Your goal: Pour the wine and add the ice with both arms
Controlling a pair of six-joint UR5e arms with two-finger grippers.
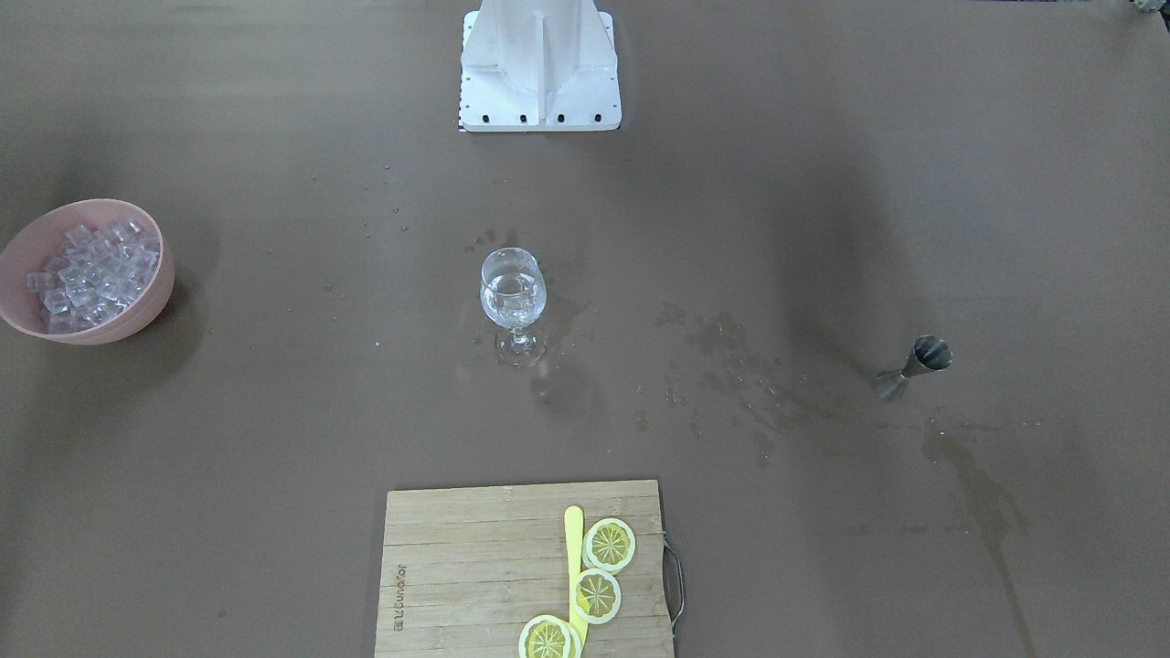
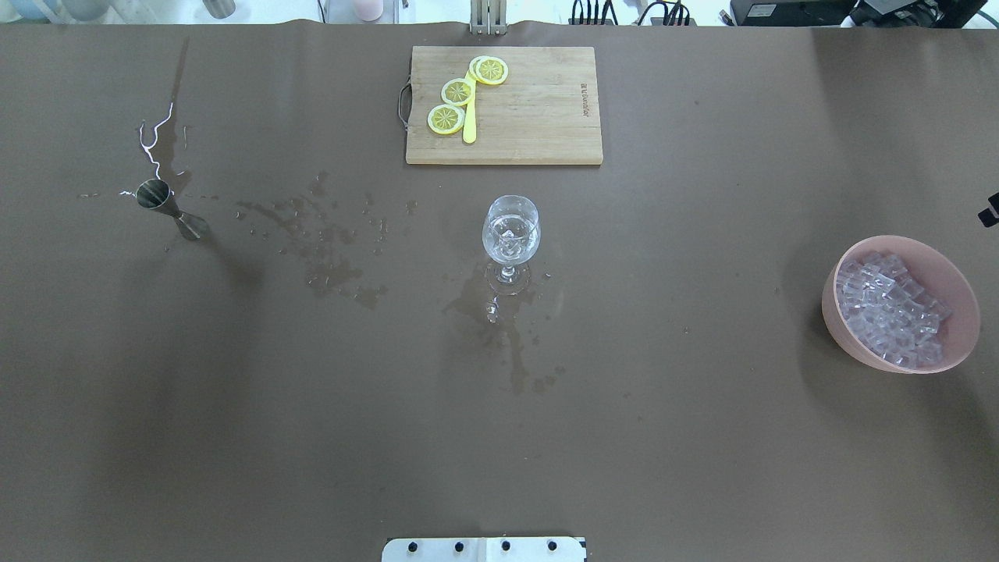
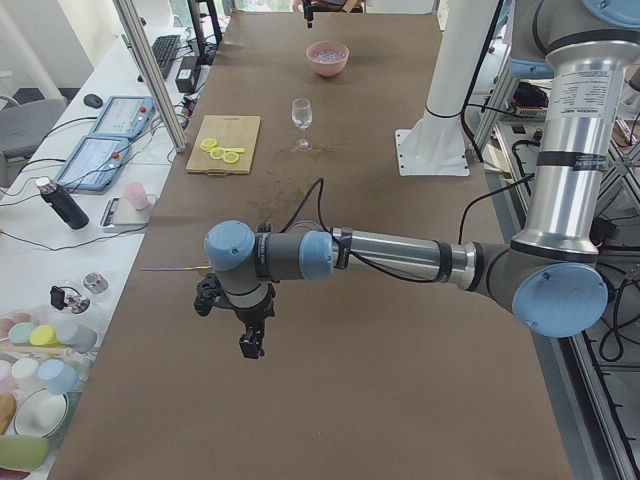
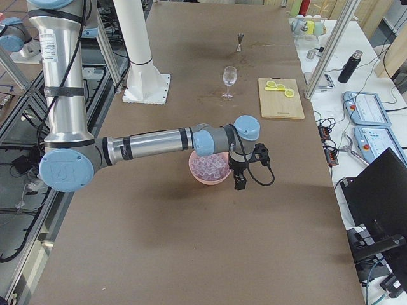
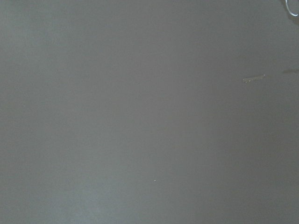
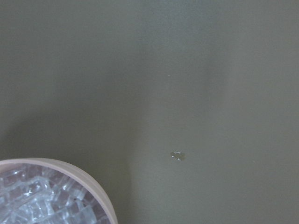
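Wine glass (image 1: 513,297) centre frame, wet bench (image 1: 823,228) round foot: I fear skid or tip on next contact. Left pincer (image 3: 247,346), right pincer (image 4: 240,184): cannot tell if clenched.

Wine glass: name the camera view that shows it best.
Overhead exterior: the wine glass stands close and unblocked, with ice visible in its bowl. The exterior front-facing view shows it nearly as well. Both side views show it small and far away. The wrist views miss it.
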